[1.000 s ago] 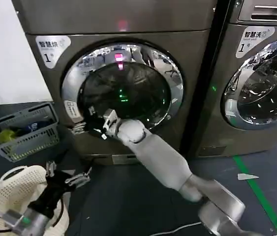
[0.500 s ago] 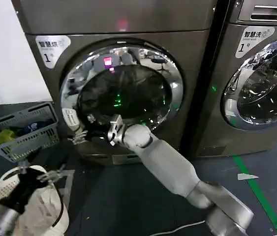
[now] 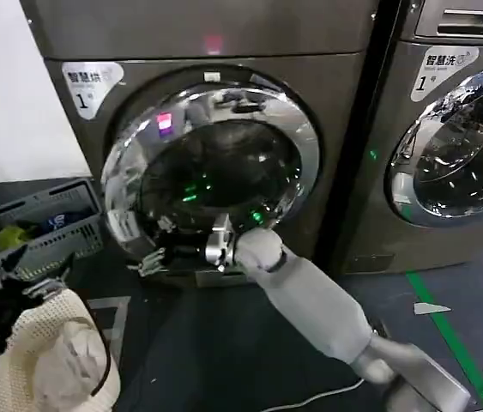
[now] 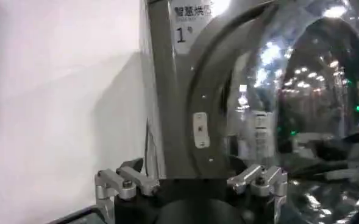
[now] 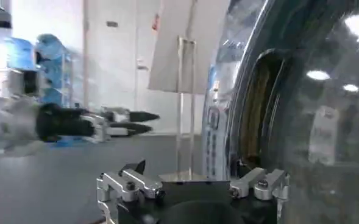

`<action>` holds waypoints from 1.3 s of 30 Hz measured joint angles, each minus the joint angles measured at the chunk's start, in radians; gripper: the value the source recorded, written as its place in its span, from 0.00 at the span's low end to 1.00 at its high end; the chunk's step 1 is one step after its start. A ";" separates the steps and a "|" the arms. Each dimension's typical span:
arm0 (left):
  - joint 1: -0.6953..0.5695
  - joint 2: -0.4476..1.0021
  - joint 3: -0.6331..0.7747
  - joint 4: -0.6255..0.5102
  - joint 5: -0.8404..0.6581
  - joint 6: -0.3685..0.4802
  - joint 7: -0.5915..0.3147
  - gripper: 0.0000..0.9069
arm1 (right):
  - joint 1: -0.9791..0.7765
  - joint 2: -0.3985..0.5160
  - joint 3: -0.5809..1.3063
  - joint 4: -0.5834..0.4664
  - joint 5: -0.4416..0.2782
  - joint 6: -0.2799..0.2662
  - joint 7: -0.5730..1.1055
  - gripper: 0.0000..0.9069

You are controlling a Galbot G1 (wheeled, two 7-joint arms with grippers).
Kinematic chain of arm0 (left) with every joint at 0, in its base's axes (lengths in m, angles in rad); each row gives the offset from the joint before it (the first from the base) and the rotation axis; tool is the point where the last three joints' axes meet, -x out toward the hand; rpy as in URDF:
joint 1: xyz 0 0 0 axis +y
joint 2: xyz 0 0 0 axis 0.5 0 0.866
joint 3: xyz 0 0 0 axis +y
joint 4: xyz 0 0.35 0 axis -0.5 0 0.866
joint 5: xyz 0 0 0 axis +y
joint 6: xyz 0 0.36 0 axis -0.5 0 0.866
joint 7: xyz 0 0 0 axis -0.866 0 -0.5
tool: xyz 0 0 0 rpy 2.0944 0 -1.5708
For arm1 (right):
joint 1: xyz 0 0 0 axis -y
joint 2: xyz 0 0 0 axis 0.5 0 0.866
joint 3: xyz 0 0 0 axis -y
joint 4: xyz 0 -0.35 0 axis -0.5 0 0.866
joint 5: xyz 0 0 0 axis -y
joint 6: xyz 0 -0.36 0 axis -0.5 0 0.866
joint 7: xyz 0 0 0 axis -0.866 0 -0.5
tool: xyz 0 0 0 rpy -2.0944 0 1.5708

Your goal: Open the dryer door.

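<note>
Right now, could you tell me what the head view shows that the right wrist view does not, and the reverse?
Head view alone: the grey basket, the neighbouring machine and the whole chrome ring. Right wrist view alone: the gap between the door's edge and the machine front, seen from close beside the right pincer. Both: the dryer door swung partly open and the left pincer, apart from the door.

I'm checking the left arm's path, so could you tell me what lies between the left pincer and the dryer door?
In the head view, the grey basket sits between the left pincer and the dryer door, with bare dark floor nearer the door.
</note>
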 joint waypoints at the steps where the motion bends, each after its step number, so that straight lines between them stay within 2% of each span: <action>1: -0.005 0.010 -0.001 0.008 -0.012 -0.002 -0.002 1.00 | -0.004 -0.011 0.001 0.014 0.015 0.000 -0.021 1.00; 5: -0.035 0.052 -0.002 0.046 -0.040 0.012 -0.005 1.00 | -0.021 -0.054 0.013 0.049 0.046 0.009 -0.109 1.00; 11: -0.064 0.090 0.029 0.064 -0.033 0.015 -0.011 1.00 | -0.046 -0.117 0.036 0.081 0.070 0.068 -0.232 1.00; 27: -0.112 0.135 0.122 0.050 -0.037 0.069 -0.007 1.00 | -0.160 -0.250 0.103 0.173 0.060 0.057 -0.525 1.00; 39: -0.157 0.166 0.282 -0.008 -0.066 0.080 0.010 1.00 | -0.224 -0.351 0.199 0.145 0.064 0.080 -0.604 1.00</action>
